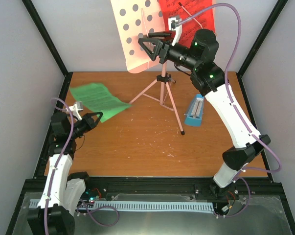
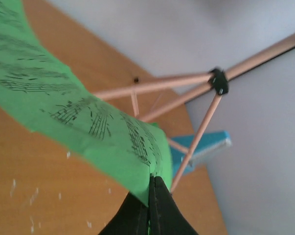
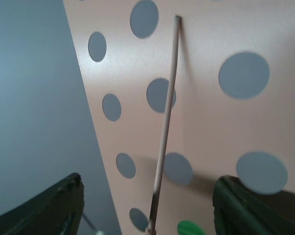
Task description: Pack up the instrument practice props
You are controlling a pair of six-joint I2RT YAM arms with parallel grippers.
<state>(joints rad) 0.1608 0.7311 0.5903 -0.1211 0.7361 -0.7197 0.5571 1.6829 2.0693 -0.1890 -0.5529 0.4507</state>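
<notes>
The pink tripod music stand (image 1: 163, 93) stands at the table's back middle, its hole-punched desk (image 1: 137, 29) raised. A red sheet-music page (image 1: 193, 19) shows behind my right arm at the desk's right side. My right gripper (image 1: 149, 45) is open just in front of the desk, its jaws wide apart either side of the stand's thin rod (image 3: 166, 122), empty. My left gripper (image 1: 94, 119) is shut on a corner of the green sheet-music page (image 1: 97, 99), which also shows in the left wrist view (image 2: 64, 103). The blue pyramid metronome (image 1: 196, 111) lies right of the tripod.
The tripod legs (image 2: 186, 85) spread over the wooden table (image 1: 137, 147) near the metronome (image 2: 206, 152). Grey walls and a black frame (image 1: 44, 39) enclose the table on three sides.
</notes>
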